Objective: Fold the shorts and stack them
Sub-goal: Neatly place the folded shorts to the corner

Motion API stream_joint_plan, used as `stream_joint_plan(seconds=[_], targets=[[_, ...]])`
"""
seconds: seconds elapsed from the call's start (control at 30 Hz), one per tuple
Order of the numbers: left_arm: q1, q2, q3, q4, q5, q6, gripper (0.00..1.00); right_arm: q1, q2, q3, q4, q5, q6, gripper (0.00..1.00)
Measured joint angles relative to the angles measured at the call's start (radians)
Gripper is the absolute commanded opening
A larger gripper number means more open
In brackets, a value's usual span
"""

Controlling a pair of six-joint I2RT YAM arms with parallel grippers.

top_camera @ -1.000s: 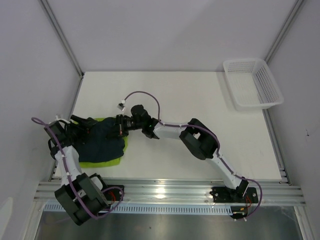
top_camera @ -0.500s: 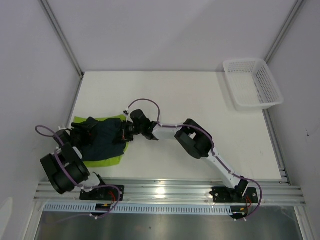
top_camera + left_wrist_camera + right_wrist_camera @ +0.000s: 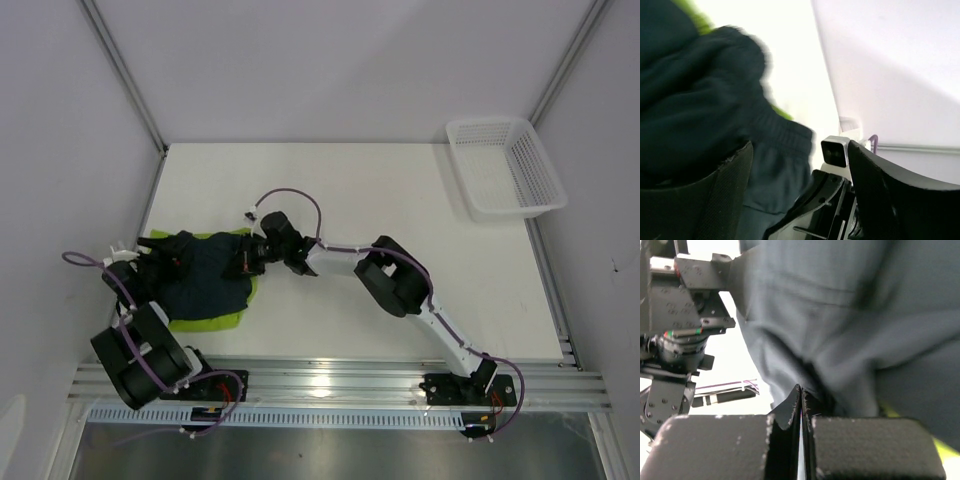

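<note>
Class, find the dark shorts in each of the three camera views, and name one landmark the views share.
Top external: dark shorts left of centre, on the lime green shorts.
Left wrist: dark shorts fill the left half.
Right wrist: dark shorts fill the top and right.
Shared landmark: the lime green shorts, a sliver top left in left wrist, bottom right in right wrist.

No legible txt, labels or nos. anywhere in view.
</note>
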Motion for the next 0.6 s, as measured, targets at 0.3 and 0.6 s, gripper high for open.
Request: stream_joint_plan(seconds=[0.3,0.6], targets=[[0.0,-0.296,0.065,-0.261,-0.014,0.059,0.83,0.0,-0.033,0.112,0.001,0.011,-0.021,0.0],[0.0,-0.332,0.113,-0.405,-0.022,0.083,0.91,-0.006,0.017,0.217,0.048,0.091,0.013,0.0]])
